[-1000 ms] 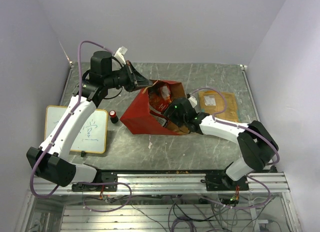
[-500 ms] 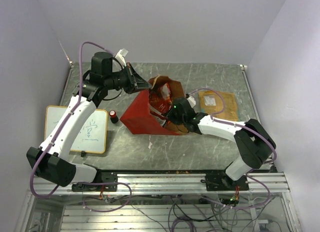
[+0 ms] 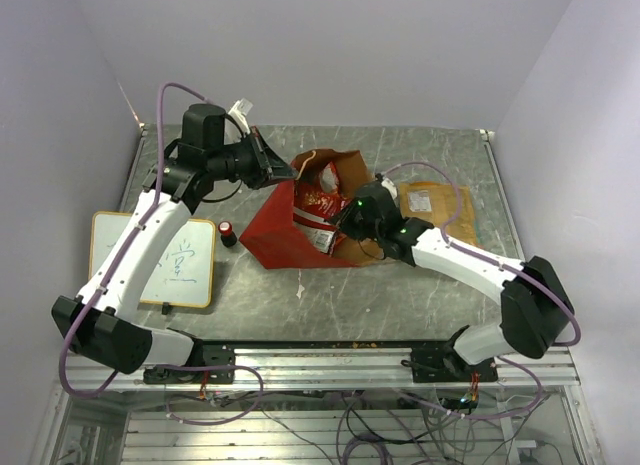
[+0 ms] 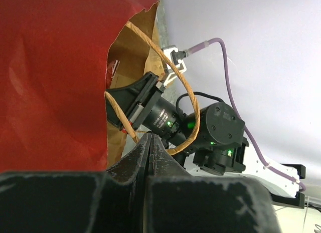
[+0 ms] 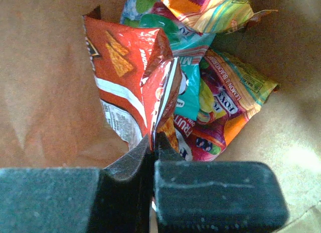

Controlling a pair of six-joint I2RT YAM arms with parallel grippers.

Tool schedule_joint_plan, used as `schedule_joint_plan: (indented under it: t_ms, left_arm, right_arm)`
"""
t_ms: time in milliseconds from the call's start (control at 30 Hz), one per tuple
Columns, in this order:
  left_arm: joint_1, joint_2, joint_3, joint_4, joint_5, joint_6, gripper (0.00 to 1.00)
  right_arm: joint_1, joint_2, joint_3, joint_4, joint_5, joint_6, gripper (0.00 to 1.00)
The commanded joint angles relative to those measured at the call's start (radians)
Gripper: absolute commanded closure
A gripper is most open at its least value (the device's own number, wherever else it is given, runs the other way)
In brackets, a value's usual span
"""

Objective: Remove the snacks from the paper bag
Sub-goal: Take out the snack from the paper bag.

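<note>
Right gripper (image 5: 153, 140): jaws pinched shut on the lower edge of the red packet (image 5: 125, 77), deep inside the bag (image 5: 40, 82). The grip is on a thin folded edge. I judge that a sensible hold for a flat glossy packet, though it could slip.

Left gripper (image 4: 149, 138): closed on the cord handle (image 4: 188, 107) at the bag's far-left rim and held above the table (image 3: 350, 295). Likely reason: it props the mouth open and steadies the bag while the other arm works inside. The bag stands with its mouth open upward, so the reach is at a slant from above.

Task state, judged: the first packet is gripped and not yet out. All snacks seen in the wrist view are inside the bag.

Counts:
- Packets in the bag, right wrist view: four. These are the red one, teal-green (image 5: 188, 90), orange-green (image 5: 210, 10) and multicoloured (image 5: 225, 105). More may be hidden beneath.
- Handles seen: one.
- Outside the bag: one tan flat packet (image 3: 435, 207) just right of it. I cannot tell whether it is a snack.
- One whiteboard (image 3: 150, 260).
- One small cylinder (image 3: 228, 233) between whiteboard and bag.
</note>
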Motion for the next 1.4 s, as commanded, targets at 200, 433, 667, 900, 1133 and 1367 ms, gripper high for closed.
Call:
schedule_joint_plan:
  t_ms: [200,433,667,900,1133,1367]
  left_arm:
    - [-0.005,0.023,0.063,0.006,-0.058,0.01,0.93]
    - [-0.005,0.033,0.056,0.002,-0.097,-0.006,0.93]
    - [-0.004,0.042,0.062,0.0,-0.131,-0.003,0.93]
    - [0.0,0.072,0.067,-0.004,-0.146,-0.012,0.93]
    - [0.002,0.118,0.102,-0.027,-0.154,-0.008,0.93]
    - [0.024,0.131,0.118,-0.049,-0.149,0.006,0.93]
  right_arm:
    - [-0.001,-0.143,0.12,-0.221,-0.009,-0.057,1.0]
    - [-0.002,-0.222,0.206,-0.338,0.019,-0.078,1.0]
    - [-0.001,-0.289,0.349,-0.421,0.068,-0.138,1.0]
    - [-0.002,-0.358,0.456,-0.469,0.14,-0.2,1.0]
    - [-0.002,-0.403,0.569,-0.518,0.254,-0.24,1.0]
    - [-0.001,-0.392,0.661,-0.526,0.464,-0.31,1.0]
